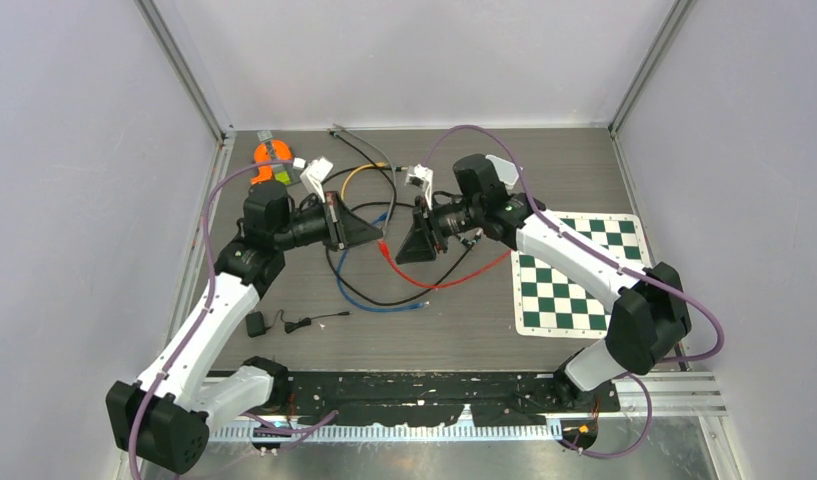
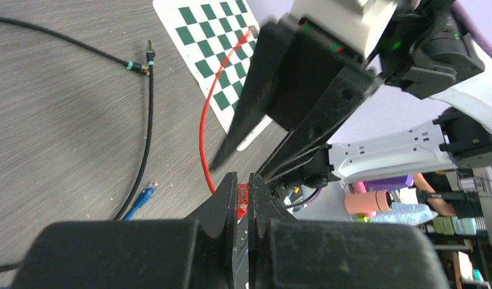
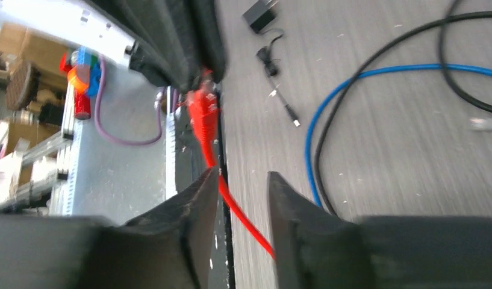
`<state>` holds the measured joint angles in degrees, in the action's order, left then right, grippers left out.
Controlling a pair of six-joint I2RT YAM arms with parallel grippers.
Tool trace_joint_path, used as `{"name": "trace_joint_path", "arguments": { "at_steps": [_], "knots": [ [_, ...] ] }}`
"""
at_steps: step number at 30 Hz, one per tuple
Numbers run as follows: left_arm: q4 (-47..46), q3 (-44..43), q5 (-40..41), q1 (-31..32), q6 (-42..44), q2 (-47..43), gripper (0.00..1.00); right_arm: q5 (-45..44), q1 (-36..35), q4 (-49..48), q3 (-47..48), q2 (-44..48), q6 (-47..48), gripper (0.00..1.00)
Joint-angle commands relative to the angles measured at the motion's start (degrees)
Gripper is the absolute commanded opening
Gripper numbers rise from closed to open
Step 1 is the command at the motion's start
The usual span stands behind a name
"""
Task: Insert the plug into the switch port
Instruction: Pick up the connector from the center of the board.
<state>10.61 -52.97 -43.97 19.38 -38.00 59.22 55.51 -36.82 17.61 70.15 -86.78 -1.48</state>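
Between the two arms, over the middle of the table (image 1: 474, 335), the left gripper (image 2: 242, 180) points right with its jaws pressed narrow on the red plug (image 2: 242, 201). The plug is pinched just behind the fingertips, and only a thin red strip of it shows between the two black fingers. In the right wrist view the same plug (image 3: 201, 111) juts from those fingers toward the right arm, its body clear of the table surface.

Facing it from the right, the right gripper (image 3: 243, 176) has its jaws parted. The red cable (image 3: 243, 220) trailing from the plug runs through the gap between them, close to one finger; whether it touches that finger cannot be told. The plug itself lies just beyond the right gripper's fingertips, not between them. From above, the two grippers meet nearly tip to tip, with the plug between them.

Beyond them, the red cable drops near and then sweeps right toward the checkered mat (image 1: 574, 270). A blue cable (image 1: 389, 308) lies on the table just near of the grippers.
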Motion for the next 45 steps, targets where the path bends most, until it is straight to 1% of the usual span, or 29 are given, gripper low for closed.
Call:
{"name": "trace_joint_path", "arguments": {
  "at_steps": [1,2,4,5,8,10,12,15,17,20,22,24,25,28,30,33,35,41,43,45],
  "knots": [
    [-0.3,3.6,7.4,0.1,-6.5,-3.5,0.00,-10.2,1.8,-1.7,3.3,1.8,0.1,0.53],
    [-1.4,4.7,9.4,0.1,-8.6,-3.9,0.00,-11.7,1.8,-2.2,3.0,2.2,0.3,0.70],
    [-2.6,6.9,13.1,0.1,-12.3,-4.2,0.00,-15.2,1.9,-4.3,0.7,3.8,0.5,0.79],
    [-2.7,7.6,14.9,0.1,-13.9,-4.3,0.00,-17.7,1.8,-6.5,0.0,5.1,0.4,0.80],
    [-2.3,9.8,20.9,-0.2,-19.4,-4.8,0.00,-21.6,1.8,-12.8,-4.1,7.3,-1.7,0.81],
    [-4.1,12.0,23.4,-0.6,-23.5,-5.5,0.00,-23.1,1.3,-20.2,-6.6,9.1,-3.3,0.80],
    [-4.9,13.4,26.0,-0.7,-26.8,-6.9,0.00,-24.1,0.0,-24.9,-8.9,10.0,-4.3,0.78],
    [-3.3,13.8,29.8,-0.7,-29.4,-8.2,0.00,-27.7,-2.8,-28.8,-11.1,10.9,-4.9,0.75],
    [-3.0,14.2,31.4,-0.7,-31.4,-9.2,0.00,-31.9,-5.2,-30.8,-12.5,11.1,-5.7,0.73],
    [-4.3,16.5,32.9,-0.7,-36.7,-10.7,0.00,-37.4,-9.1,-34.5,-14.6,10.7,-6.4,0.68],
    [-6.0,18.2,33.1,-0.7,-39.4,-11.6,0.00,-38.9,-10.6,-35.9,-15.4,10.2,-5.4,0.67],
    [-6.0,18.4,33.0,-0.7,-39.8,-12.1,0.00,-39.5,-11.0,-37.8,-16.3,9.9,-3.8,0.64],
    [-5.2,18.1,33.0,-0.7,-39.7,-12.3,0.00,-39.6,-11.0,-38.3,-16.5,9.8,-2.9,0.61],
    [-2.7,17.3,33.6,-0.7,-39.1,-12.7,0.00,-36.5,-11.0,-37.4,-14.4,7.7,-2.0,0.58],
    [-1.3,17.1,34.5,-0.7,-38.8,-13.0,0.00,-35.0,-11.0,-36.7,-12.9,5.8,-3.3,0.57],
    [-2.3,17.7,35.1,-0.7,-39.1,-13.3,0.00,-34.3,-11.3,-37.0,-11.8,2.7,-5.2,0.54],
    [-3.3,18.1,34.4,-0.7,-39.7,-12.9,0.00,-33.7,-11.6,-38.7,-11.6,1.3,-6.4,0.54],
    [-3.8,17.8,32.8,-0.7,-39.3,-11.2,0.00,-32.3,-12.7,-38.2,-9.5,-1.7,-9.4,0.53],
    [-3.8,18.0,33.1,-0.7,-39.1,-11.0,0.00,-33.1,-13.3,-38.6,-9.8,-2.1,-9.3,0.49],
    [-3.6,18.1,33.1,-0.7,-39.2,-11.0,0.00,-33.9,-13.8,-38.7,-9.9,-2.5,-8.9,0.42]
  ]
}}
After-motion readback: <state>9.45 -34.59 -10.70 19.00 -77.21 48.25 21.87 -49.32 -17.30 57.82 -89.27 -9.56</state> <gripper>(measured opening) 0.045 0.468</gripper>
